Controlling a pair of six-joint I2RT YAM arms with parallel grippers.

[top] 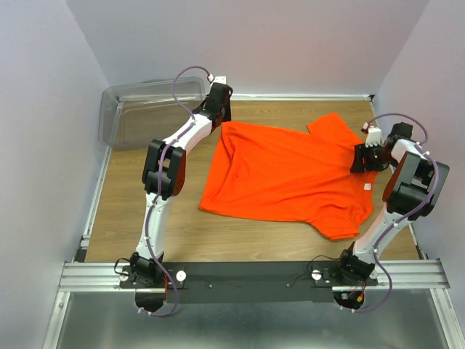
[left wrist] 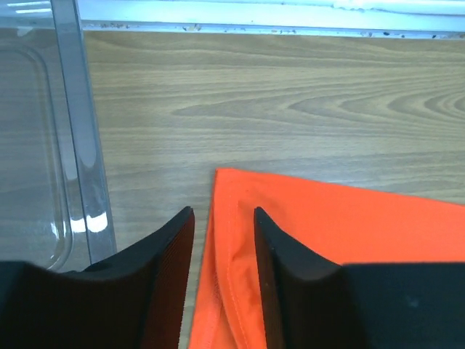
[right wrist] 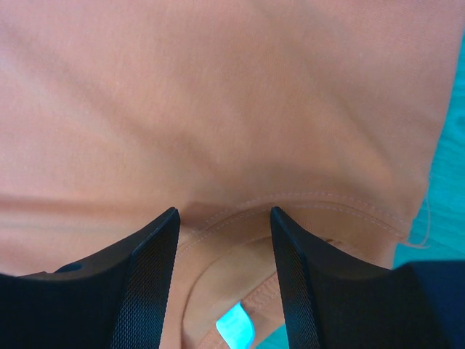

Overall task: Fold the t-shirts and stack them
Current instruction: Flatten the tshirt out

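While the left end effector hovers above the far left corner of the orange t-shirt, its jaws stand apart with the hem edge running between them. My right end effector is parted too, straddling the stitched collar. That view is so close I can't say whether the pads touch cloth. The shirt lies spread out on the wooden counter, with a clear plastic bin just left of the left arm.
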